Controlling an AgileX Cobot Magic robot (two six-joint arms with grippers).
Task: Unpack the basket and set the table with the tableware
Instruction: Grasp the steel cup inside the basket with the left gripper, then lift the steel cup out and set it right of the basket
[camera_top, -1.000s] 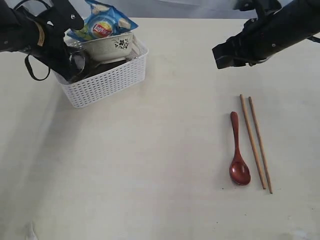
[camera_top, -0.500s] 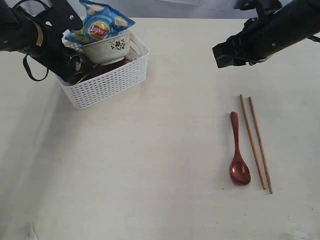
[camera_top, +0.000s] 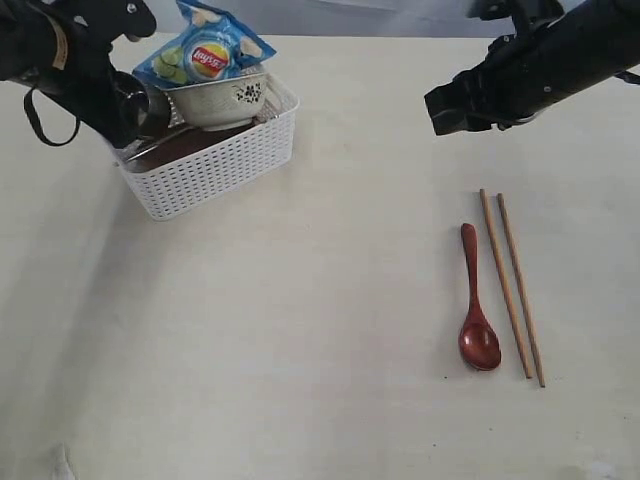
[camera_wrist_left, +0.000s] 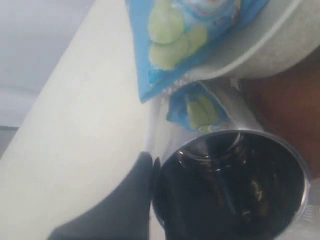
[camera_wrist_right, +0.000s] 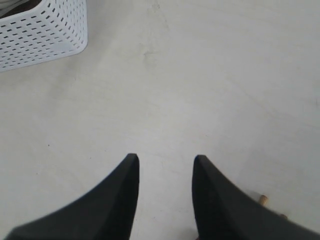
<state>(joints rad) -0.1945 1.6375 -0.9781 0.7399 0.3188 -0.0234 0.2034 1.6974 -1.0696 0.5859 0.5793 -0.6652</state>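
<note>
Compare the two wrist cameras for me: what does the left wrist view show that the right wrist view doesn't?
Only the left wrist view: the left gripper pinching the rim of the steel cup, with the blue chip bag against the floral bowl and the reddish-brown plate.
Only the right wrist view: the right gripper, jaws open and empty, the lattice corner of the basket, and a tip of the chopsticks.
Both: the pale table.
</note>
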